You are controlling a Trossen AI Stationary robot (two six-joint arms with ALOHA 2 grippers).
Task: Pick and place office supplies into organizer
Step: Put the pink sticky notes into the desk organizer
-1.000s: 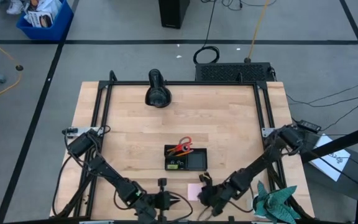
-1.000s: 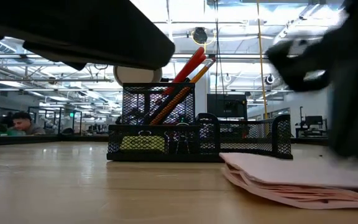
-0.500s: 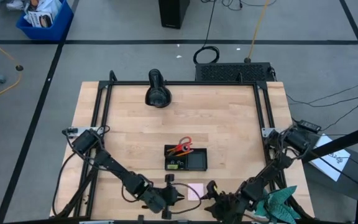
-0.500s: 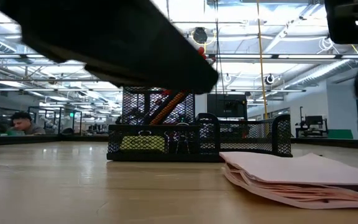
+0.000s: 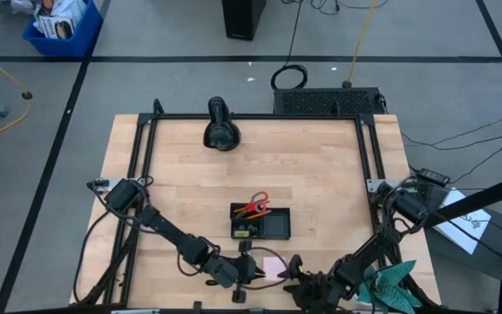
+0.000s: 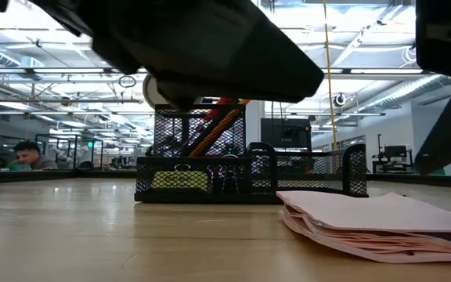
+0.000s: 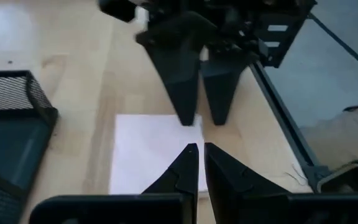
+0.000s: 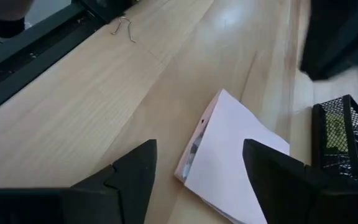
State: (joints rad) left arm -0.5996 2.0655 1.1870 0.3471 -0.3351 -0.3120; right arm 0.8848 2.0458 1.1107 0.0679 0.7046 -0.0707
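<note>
The pink sticky-note pad (image 5: 274, 265) lies flat on the table near its front edge, its sheets slightly fanned (image 6: 366, 223). My left gripper (image 5: 255, 270) hovers shut over the pad's left part (image 7: 148, 152). Facing it from the right, my right gripper (image 5: 288, 269) stands open above the pad (image 8: 235, 155), one finger on either side of it. Neither gripper touches the pad. Just beyond stands the black mesh organizer (image 5: 273, 225), with red-handled scissors (image 5: 258, 199) and orange pencils (image 6: 218, 125) upright in its tall cup.
A black cylindrical device (image 5: 220, 126) lies at the table's far side. A teal cloth (image 5: 390, 283) sits at the near right corner. A small wire clip (image 8: 126, 28) lies on the wood near the black frame rail. Bare wood stretches left of the organizer.
My right gripper has opened. My left gripper has moved right, toward the pad, and now hangs over it. The pad has stayed in place.
</note>
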